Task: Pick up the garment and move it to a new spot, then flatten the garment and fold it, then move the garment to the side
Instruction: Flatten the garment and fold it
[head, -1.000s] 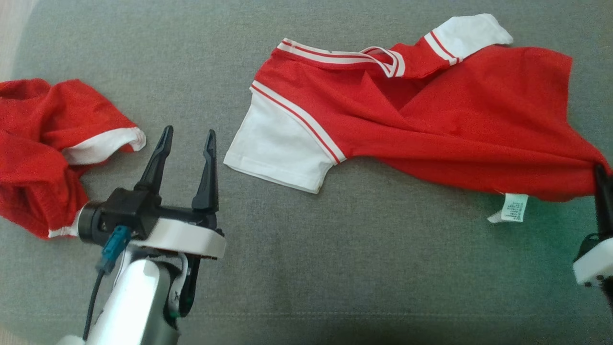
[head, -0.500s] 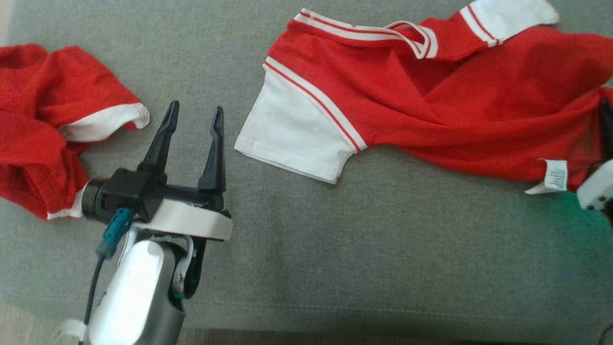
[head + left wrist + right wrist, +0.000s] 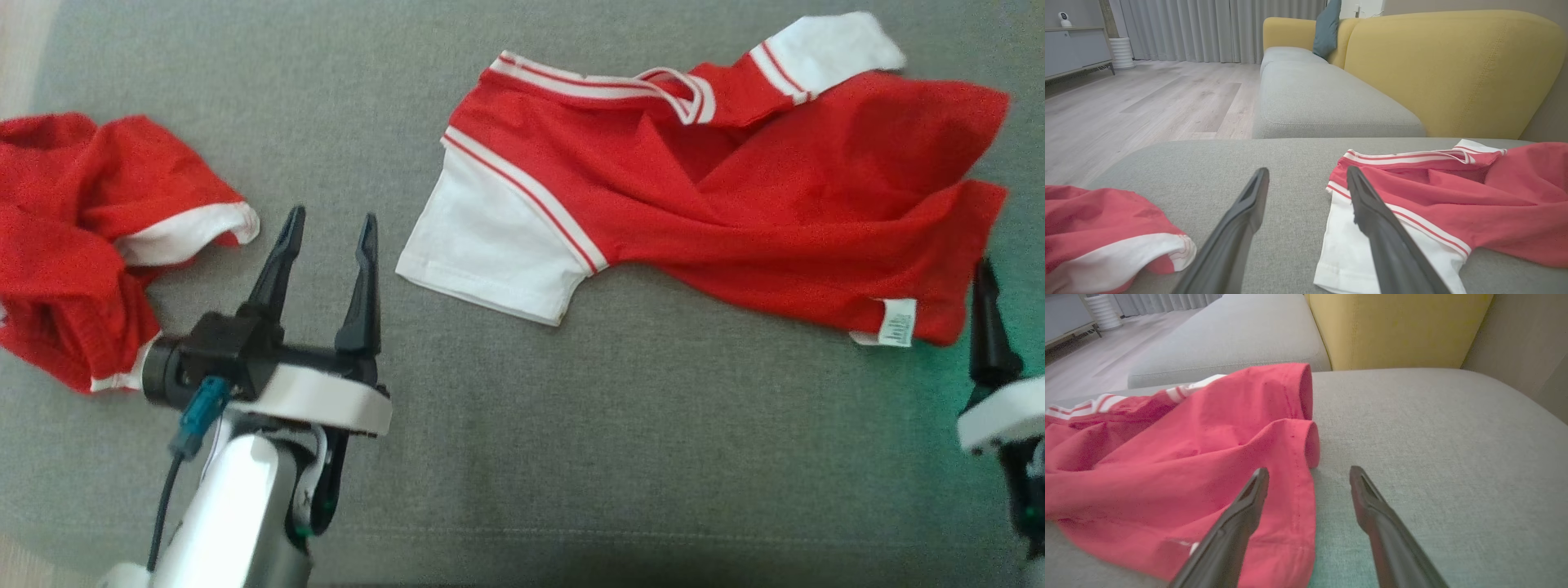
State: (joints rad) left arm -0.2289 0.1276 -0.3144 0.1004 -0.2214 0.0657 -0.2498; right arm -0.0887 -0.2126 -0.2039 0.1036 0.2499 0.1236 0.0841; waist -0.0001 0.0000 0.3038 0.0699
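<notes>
While shirt (image 3: 735, 212) lies rumpled on cushion (image 3: 571, 425), left pincer (image 3: 332, 215), right pincer (image 3: 1309, 470) both wide, empty.

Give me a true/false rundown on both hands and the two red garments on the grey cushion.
1. The right hand is open, holding nothing. True.
2. The left hand grips the white sleeve. False: it is open and apart from the sleeve.
3. The red shirt lies smoothed flat. False: it is wrinkled, with folds across its body.
4. A second red garment lies crumpled on the robot's left. True.
5. A care label shows at the shirt's hem, near the right hand. True.
</notes>
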